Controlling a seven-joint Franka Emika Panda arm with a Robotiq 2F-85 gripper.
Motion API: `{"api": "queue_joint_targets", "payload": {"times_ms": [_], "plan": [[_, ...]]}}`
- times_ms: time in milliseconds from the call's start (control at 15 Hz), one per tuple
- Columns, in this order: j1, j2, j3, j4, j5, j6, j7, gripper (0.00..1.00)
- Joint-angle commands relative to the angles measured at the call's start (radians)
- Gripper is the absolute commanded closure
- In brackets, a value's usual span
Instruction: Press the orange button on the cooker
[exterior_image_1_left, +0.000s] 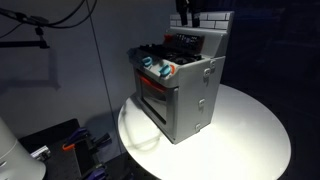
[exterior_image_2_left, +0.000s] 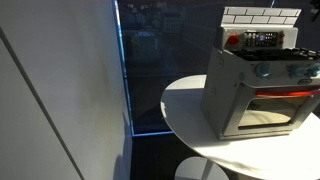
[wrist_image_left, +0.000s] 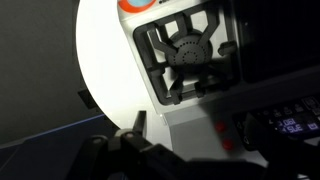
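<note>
The grey toy cooker (exterior_image_1_left: 185, 95) stands on a round white table (exterior_image_1_left: 250, 130) and shows in both exterior views (exterior_image_2_left: 255, 90). It has blue-and-orange front knobs (exterior_image_1_left: 158, 68), a dark hob (wrist_image_left: 188, 50) and a brick-patterned back panel (exterior_image_2_left: 260, 15). Two small red-orange buttons (wrist_image_left: 224, 136) sit on the ledge behind the hob, also seen in an exterior view (exterior_image_2_left: 233, 40). My gripper (exterior_image_1_left: 185, 12) hangs above the back of the cooker. In the wrist view its dark fingers (wrist_image_left: 195, 130) stand apart, empty, touching nothing, with the buttons between them.
The white table edge (wrist_image_left: 95, 70) curves off beside the cooker. A dark curtain wall (exterior_image_1_left: 60, 70) lies beyond the table, and a cluttered bench with tools (exterior_image_1_left: 75, 145) in the near foreground. A glass partition (exterior_image_2_left: 150, 70) stands behind the table.
</note>
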Motion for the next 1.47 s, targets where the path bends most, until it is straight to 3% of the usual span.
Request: {"api": "queue_joint_targets", "payload": {"times_ms": [0,600,1400], "plan": [[-0.005,0.043,0.004,0.041,-0.008,0.034,0.071,0.0],[0.003,0.138,-0.001,0.081,-0.01,0.074,0.154,0.0],[0.01,0.219,-0.01,0.151,0.0,0.104,0.172,0.0]]}}
